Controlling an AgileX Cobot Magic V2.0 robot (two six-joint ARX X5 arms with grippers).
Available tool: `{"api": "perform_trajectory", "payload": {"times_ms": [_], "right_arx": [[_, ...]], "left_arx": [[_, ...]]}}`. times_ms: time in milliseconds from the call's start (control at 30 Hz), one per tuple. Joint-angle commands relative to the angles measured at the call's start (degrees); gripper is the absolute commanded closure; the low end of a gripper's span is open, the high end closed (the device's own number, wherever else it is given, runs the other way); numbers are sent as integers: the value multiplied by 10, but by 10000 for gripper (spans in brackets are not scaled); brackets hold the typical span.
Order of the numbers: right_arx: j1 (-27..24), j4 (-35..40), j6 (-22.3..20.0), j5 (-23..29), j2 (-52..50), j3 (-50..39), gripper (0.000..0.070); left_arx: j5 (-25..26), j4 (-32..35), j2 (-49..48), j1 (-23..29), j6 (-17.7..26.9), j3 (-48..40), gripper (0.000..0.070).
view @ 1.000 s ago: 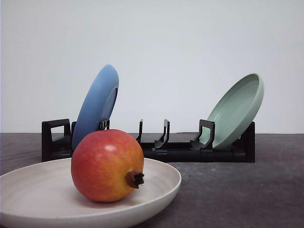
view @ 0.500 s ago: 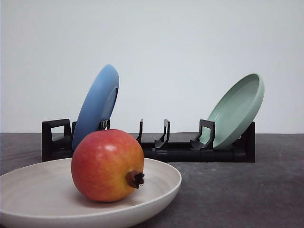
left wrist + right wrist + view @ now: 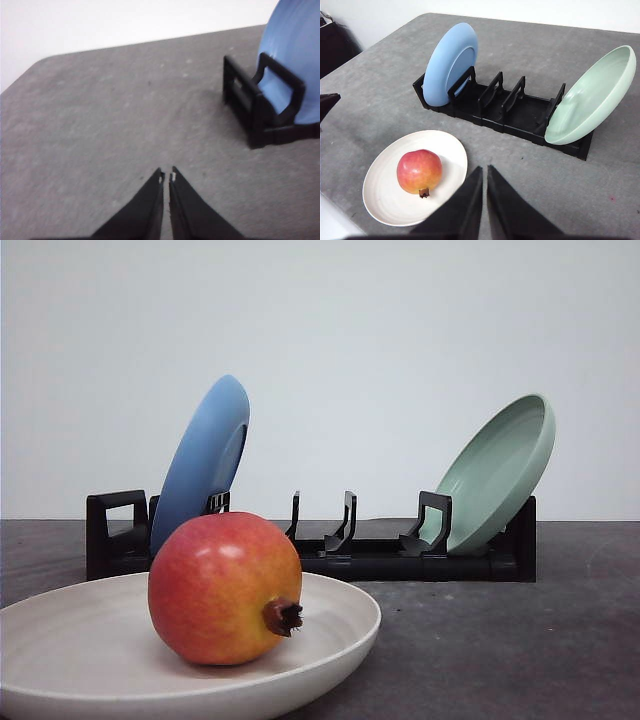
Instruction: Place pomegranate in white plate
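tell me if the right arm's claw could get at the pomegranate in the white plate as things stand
Probably yes. The right claw hangs shut above the table, and the round red-and-yellow pomegranate sits uncovered in the wide cream plate, nothing between them; it would need to open first.

Red pomegranate (image 3: 225,588) with yellow-orange patches, cream white plate (image 3: 340,615); blue plate (image 3: 203,462), pale green plate (image 3: 500,472), black rack (image 3: 400,558)

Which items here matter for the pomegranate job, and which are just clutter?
Job: round red-yellow pomegranate, lying in the wide off-white plate.
Clutter: black slotted dish rack, blue plate and pale green plate leaning in it. Both grippers, left and right, are shut and empty.
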Motion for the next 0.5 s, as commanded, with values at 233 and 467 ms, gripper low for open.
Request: {"api": "perform_trajectory", "payload": {"times_ms": [233,467], "right_arx": [[7,6,2,2,1,6,691],[7,6,2,2,1,6,691]], "left_arx": [[3,53,-2,11,-5,-33,700],[-6,52,-2,11,-24,-32,700]]}}
